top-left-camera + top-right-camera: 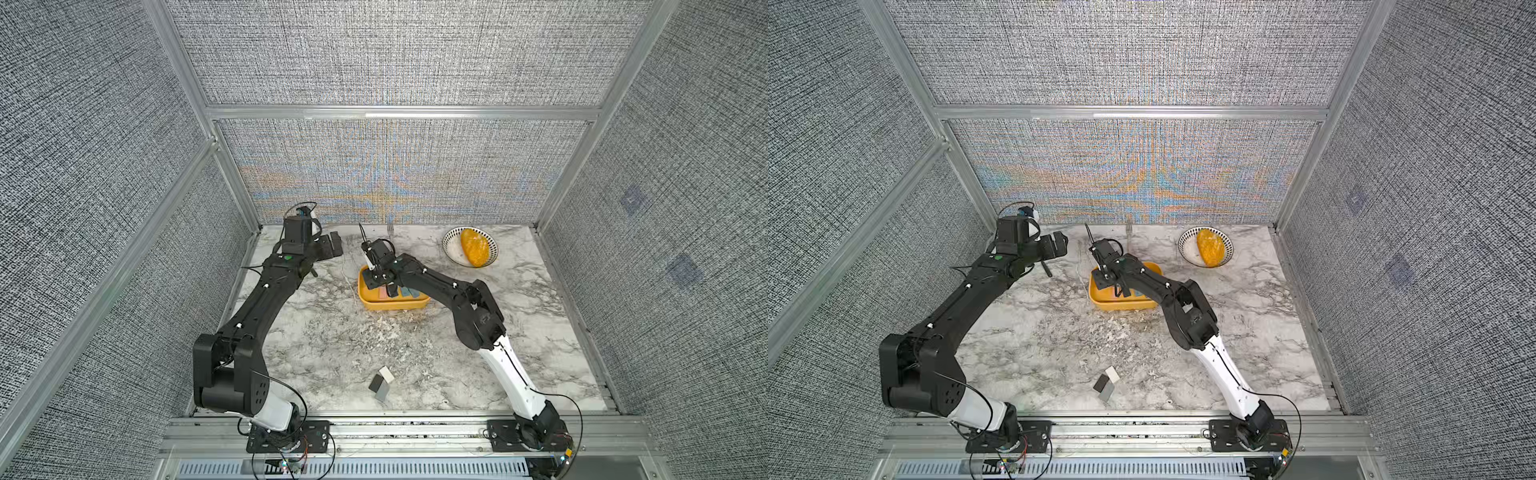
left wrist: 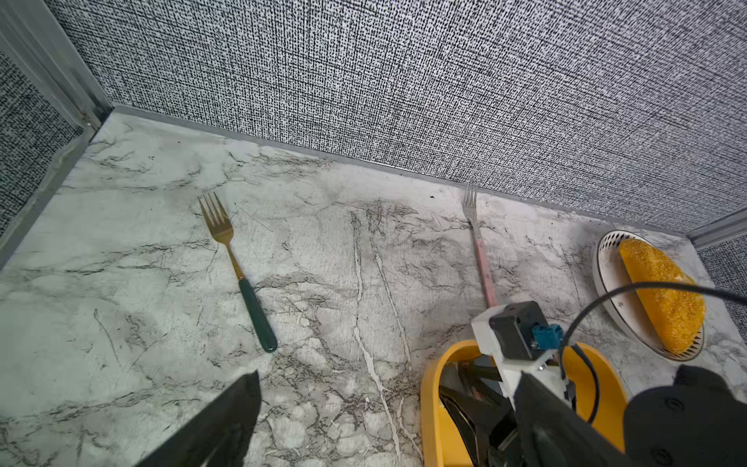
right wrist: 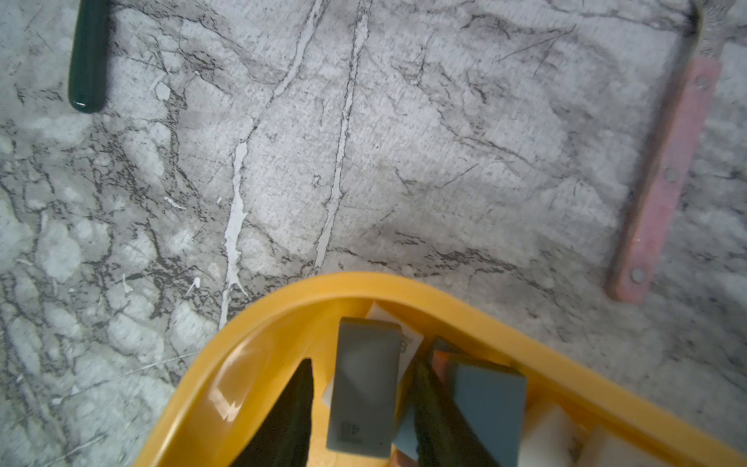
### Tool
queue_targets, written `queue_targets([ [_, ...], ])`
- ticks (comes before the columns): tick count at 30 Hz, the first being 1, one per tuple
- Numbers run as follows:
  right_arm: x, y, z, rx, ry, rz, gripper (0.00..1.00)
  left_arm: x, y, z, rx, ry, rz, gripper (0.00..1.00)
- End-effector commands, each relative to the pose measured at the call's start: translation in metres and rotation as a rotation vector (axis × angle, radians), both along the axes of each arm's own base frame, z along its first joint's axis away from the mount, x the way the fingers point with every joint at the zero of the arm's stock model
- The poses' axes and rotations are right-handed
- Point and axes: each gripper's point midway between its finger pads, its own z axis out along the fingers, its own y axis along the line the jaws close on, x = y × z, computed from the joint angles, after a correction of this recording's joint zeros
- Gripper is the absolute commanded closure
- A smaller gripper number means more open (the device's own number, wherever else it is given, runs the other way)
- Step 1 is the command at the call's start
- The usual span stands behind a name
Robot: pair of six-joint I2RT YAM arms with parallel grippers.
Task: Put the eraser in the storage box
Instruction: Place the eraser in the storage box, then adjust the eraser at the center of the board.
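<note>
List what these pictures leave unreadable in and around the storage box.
- How much the storage box holds: in both top views the right arm covers much of it.
- Mark on the gray eraser: blurred in the right wrist view.
- Blue eraser: right wrist view, cut by the frame edge and partly behind a finger of the right gripper.

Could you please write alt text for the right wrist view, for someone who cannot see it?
A grey eraser lies inside the yellow storage box, between the parted dark fingers of the right gripper, beside a blue eraser and white blocks. Beyond the box, the marble table holds a pink handle and a dark green handle.
</note>
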Motion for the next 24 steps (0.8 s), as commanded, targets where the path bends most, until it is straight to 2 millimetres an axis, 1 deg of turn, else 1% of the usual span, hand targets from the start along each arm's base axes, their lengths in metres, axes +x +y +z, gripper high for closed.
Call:
queue_targets([
  [1,0.000,0.003,0.013,0.023,-0.017,0.008,0.54,0.001,-0.002,0.006,-0.007,-0.021,-0.009,0.00],
  [3,-0.001,0.003,0.021,0.030,-0.019,0.009,0.53,0.001,-0.002,0.006,-0.011,-0.020,-0.010,0.00],
  [5,-0.003,0.001,0.034,0.037,-0.031,0.008,0.52,0.001,-0.002,0.007,-0.013,-0.020,-0.013,0.00],
  [6,-0.005,0.000,0.044,0.041,-0.043,0.006,0.51,0.001,-0.002,0.006,-0.014,-0.019,-0.012,0.00],
  [7,-0.006,-0.004,0.053,0.042,-0.056,0.002,0.50,0.001,-0.003,0.006,-0.014,-0.020,-0.014,0.00],
  [8,-0.008,-0.007,0.059,0.038,-0.065,-0.004,0.49,0.001,-0.003,0.006,-0.017,-0.020,-0.014,0.00],
  [11,-0.026,-0.023,0.079,0.028,-0.089,-0.008,0.46,0.000,-0.004,0.007,-0.021,-0.021,-0.016,0.00],
  [14,-0.059,-0.042,0.089,0.003,-0.091,-0.006,0.43,0.000,-0.004,0.008,-0.024,-0.024,-0.018,0.00],
  [17,-0.103,-0.060,0.087,-0.030,-0.065,0.010,0.42,-0.001,-0.004,0.008,-0.028,-0.027,-0.019,0.00],
  [20,-0.150,-0.075,0.075,-0.065,-0.013,0.027,0.41,-0.003,-0.005,0.009,-0.036,-0.032,-0.018,0.00],
  [22,-0.180,-0.084,0.059,-0.097,0.034,0.041,0.40,-0.005,-0.005,0.009,-0.042,-0.036,-0.018,0.00],
  [24,-0.210,-0.094,0.039,-0.134,0.094,0.052,0.40,-0.007,-0.005,0.009,-0.048,-0.036,-0.021,0.00],
])
